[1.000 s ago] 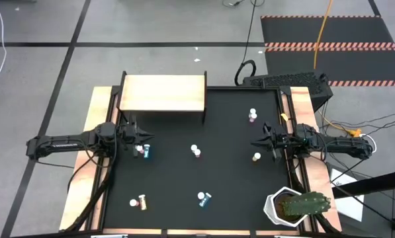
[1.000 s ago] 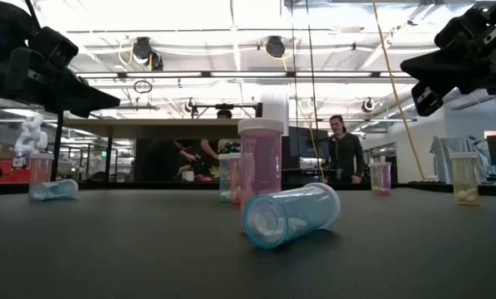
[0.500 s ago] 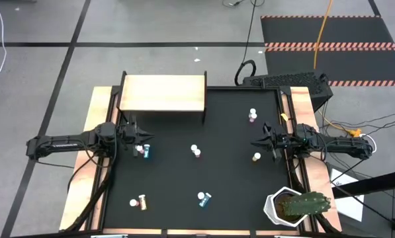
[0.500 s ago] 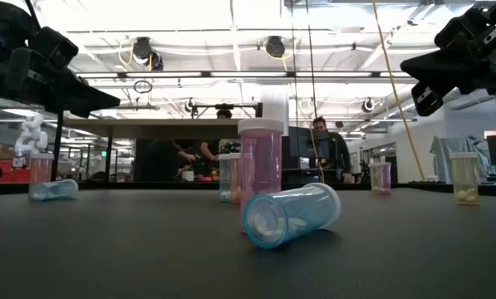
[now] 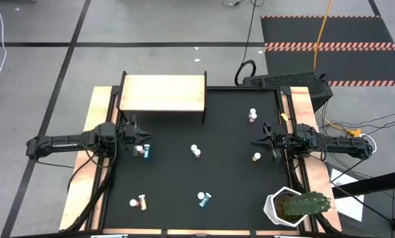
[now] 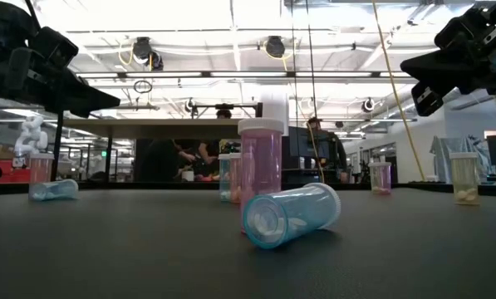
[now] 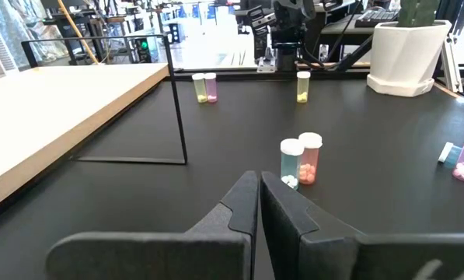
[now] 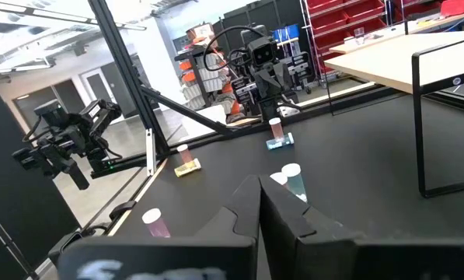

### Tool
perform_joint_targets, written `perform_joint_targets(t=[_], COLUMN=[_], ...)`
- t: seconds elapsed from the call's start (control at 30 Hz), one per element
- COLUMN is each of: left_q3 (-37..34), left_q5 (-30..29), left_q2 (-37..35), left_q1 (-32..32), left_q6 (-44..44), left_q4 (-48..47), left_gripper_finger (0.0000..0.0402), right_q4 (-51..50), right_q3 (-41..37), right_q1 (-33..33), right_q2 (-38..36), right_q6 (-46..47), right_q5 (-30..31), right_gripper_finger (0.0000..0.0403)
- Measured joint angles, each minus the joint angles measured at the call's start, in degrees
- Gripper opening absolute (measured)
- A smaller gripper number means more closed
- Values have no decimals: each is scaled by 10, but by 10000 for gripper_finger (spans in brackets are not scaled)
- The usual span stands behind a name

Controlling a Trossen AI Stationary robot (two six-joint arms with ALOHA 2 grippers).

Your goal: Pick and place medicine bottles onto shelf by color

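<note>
Nothing has moved: both the left claw (image 5: 146, 137) and the right claw (image 5: 255, 142) stay closed and empty above the counter, the small white-capped medicine bottles (image 5: 196, 151) remain scattered, and the pale wooden shelf (image 5: 163, 93) is bare.

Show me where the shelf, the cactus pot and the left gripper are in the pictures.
shelf (image 5: 163, 93), high view, middle of its pale-wood top.
cactus pot (image 5: 277, 206), high view, white wall of the pot.
left gripper (image 5: 146, 136), high view, midway between its fingertips.

White-capped medicine bottles (image 5: 196, 151) lie scattered over the mat; the pale-wood shelf (image 5: 163, 93) stands bare.
</note>
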Motion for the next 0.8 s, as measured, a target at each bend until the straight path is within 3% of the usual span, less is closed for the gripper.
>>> perform_joint_targets(t=[0.4,0.57,0.67,0.8], left_q3=[0,0,0,0], left_q5=[0,0,0,0], left_q2=[0,0,0,0], left_q1=[0,0,0,0], left_q6=[0,0,0,0], left_q4=[0,0,0,0], left_gripper_finger=[21,21,21,21], right_q4=[4,65,120,171], right_q3=[0,0,0,0], right_q1=[0,0,0,0], right_q2=[0,2,2,2], right_q6=[-1,-38,25,107], right_q5=[2,107,162,180], right_gripper_finger=[0,0,0,0])
